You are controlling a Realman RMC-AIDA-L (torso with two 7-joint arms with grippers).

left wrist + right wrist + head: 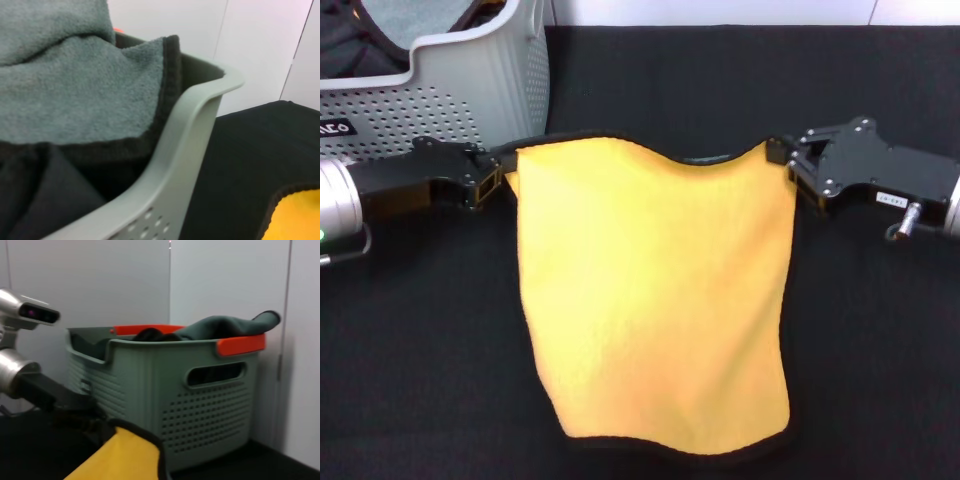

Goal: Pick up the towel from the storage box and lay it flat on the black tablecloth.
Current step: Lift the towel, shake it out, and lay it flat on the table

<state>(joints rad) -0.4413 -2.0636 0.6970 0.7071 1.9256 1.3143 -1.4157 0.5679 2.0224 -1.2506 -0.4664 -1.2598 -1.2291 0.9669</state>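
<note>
The yellow-orange towel (pixel 655 300) with dark edging is stretched between my two grippers above the black tablecloth (pixel 880 350); its lower edge hangs near the front. My left gripper (pixel 506 176) is shut on its top left corner. My right gripper (pixel 783 155) is shut on its top right corner. The light grey storage box (pixel 470 90) stands at the far left, just behind my left gripper. The left wrist view shows the box's rim (pixel 200 115) and a towel corner (pixel 300 215). The right wrist view shows the box (pixel 200 395), the towel's edge (pixel 120 455) and my left arm (pixel 30 385).
A pale grey-blue cloth (pixel 75 95) and black fabric (pixel 40 190) lie in the box, the grey-blue cloth draped over its rim (pixel 230 325). The box has orange handle trims (pixel 240 344). A white wall (pixel 720 10) runs behind the table.
</note>
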